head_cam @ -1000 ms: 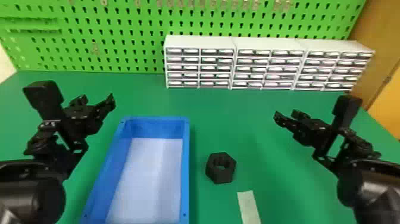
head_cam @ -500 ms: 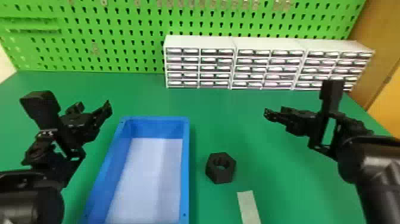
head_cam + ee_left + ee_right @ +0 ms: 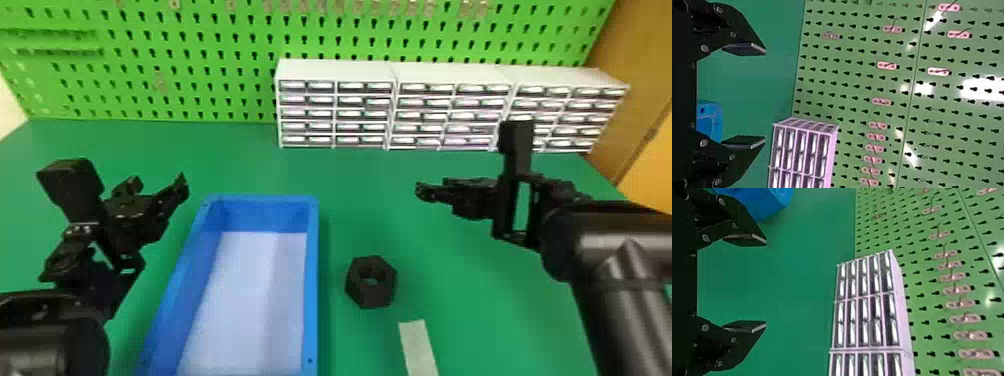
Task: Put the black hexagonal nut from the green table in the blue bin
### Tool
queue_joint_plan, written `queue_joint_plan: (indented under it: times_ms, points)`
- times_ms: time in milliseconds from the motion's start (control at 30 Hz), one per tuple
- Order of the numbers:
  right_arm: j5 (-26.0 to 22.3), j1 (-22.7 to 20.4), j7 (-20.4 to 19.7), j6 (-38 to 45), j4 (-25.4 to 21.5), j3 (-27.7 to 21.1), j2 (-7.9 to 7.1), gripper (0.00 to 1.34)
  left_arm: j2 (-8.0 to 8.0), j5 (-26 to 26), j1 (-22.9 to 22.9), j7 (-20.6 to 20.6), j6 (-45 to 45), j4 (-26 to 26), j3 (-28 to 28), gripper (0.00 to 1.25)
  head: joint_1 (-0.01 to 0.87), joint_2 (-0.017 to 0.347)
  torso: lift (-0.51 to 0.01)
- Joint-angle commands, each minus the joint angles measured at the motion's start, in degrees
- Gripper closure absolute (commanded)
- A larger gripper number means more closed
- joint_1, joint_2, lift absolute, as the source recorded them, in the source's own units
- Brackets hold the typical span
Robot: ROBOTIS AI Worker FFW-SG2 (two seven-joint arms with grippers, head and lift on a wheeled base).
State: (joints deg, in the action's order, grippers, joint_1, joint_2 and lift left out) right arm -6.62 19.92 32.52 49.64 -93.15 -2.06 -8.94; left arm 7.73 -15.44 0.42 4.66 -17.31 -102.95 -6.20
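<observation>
Right gripper [image 3: 430, 189], nut [image 3: 369, 298] flat, bin [image 3: 311, 300] pointing forward

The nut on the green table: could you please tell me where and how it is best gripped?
Probably by two opposite outer flats of the nut, from above, with the open right hand. It lies flat, hole facing up, and its hexagonal outline offers paired side faces. The bin stands to its left, leaving bare table between.

Nut [image 3: 371, 283] on table [image 3: 350, 175], right of bin [image 3: 311, 280].
</observation>
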Motion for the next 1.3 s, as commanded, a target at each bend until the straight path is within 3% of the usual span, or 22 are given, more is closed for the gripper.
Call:
queue_joint_plan:
  times_ms: [0,233,867,1267]
  points:
    - [-0.32,0.74,0.0,2.22,0.78,3.21,0.41,0.51,0.0,-0.03,-0.16,0.09,0.0,0.03,0.58,0.45,0.691,0.009,-0.097]
    - [-0.23,1.53,0.0,5.73,1.92,5.58,1.47,0.51,0.0,0.15,-0.69,0.09,0.0,0.03,1.1,0.45,0.691,0.009,-0.097]
    - [-0.94,2.58,0.0,8.19,5.35,11.91,1.91,0.51,0.09,1.11,-0.51,0.61,0.0,0.03,1.9,0.45,0.691,0.009,-0.097]
    - [2.58,3.64,0.0,14.43,5.61,13.93,1.99,0.51,0.09,1.2,-0.77,0.97,0.0,0.03,1.9,0.45,0.691,0.009,-0.097]
